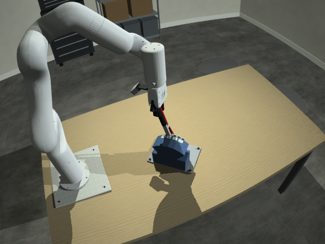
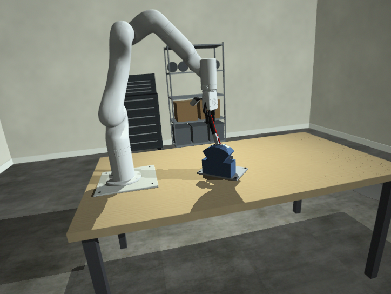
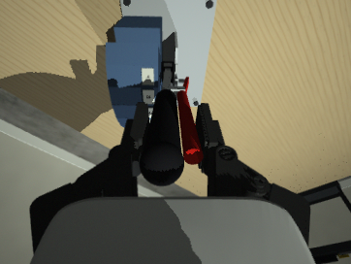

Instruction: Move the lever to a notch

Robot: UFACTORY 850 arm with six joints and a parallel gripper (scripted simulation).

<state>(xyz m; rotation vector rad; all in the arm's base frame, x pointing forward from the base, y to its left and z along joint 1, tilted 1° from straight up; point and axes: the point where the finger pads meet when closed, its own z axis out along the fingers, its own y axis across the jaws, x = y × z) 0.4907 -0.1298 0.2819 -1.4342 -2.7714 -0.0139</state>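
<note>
- The gripper (image 3: 175,127) was partly closed, its two black fingers clamped on the black handle (image 3: 162,141) and the red bar (image 3: 188,131) together, the bar pressed right against the handle's side.
- From the wrist camera, the handle's rounded end sat near the middle of the picture, with the red bar touching it at its 3 o'clock side.
- The lever (image 1: 165,125) rose out of the blue housing (image 1: 170,154) and leaned toward 11 o'clock in the top view, where the gripper (image 1: 157,111) held its upper end.
- The housing stood on a grey base plate (image 1: 195,154), near the middle of the wooden table (image 1: 249,118).
- A row of small white number plates (image 1: 173,138) ran along the housing's top edge, just beside the foot of the lever; their digits were too small to read, so the notch the lever stood at could not be told.
- The white arm (image 2: 113,104) stood on its own grey mounting plate (image 2: 148,185) at about 9 o'clock from the housing in the side view, well apart from it.
- Behind the table, a metal rack (image 2: 223,79) with boxes stood by the wall, next to a dark drawer cabinet (image 2: 142,113).
</note>
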